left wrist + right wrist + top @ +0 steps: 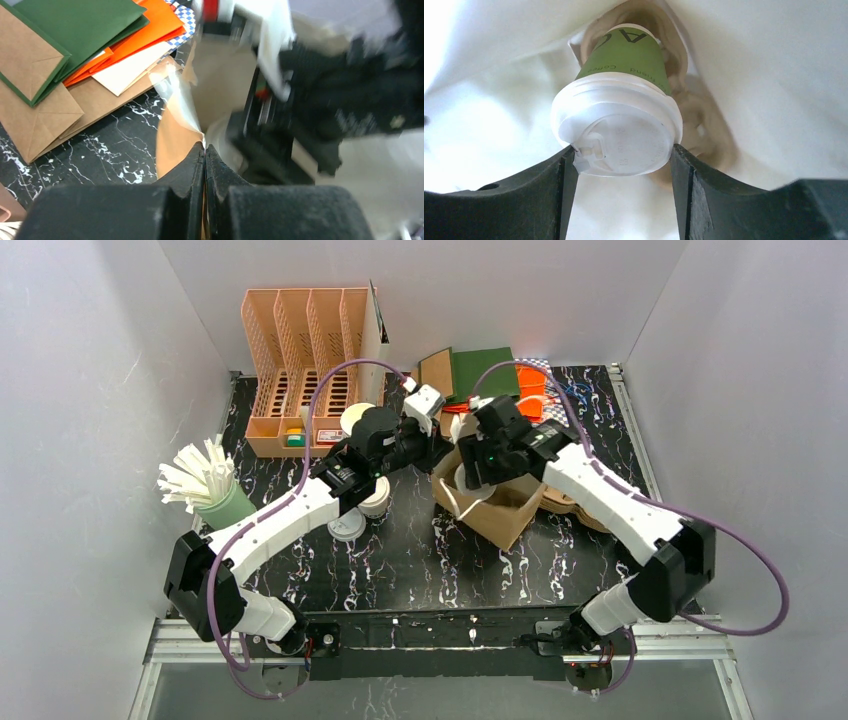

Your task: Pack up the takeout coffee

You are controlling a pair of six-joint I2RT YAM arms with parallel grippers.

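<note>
My right jaws are clamped on the white sip lid [616,132] of the green-walled takeout cup [624,55], one finger against each side. The cup is inside the brown paper bag [510,515], which stands on the desk [420,560]. My left jaws are fully clenched – pinching the bag's rim.

The small green-walled paper cup [624,60] looks matt, with printed lettering, while its round white plastic sip lid [616,132] is smooth, slightly translucent and softly glossy. The right gripper [622,150] has matt black fingers [514,200] with a fine grain. The brown kraft paper bag [505,515] is dull and creased. The black marbled tabletop [420,555] shines; the peach slotted plastic file rack [300,335] is smooth.
</note>
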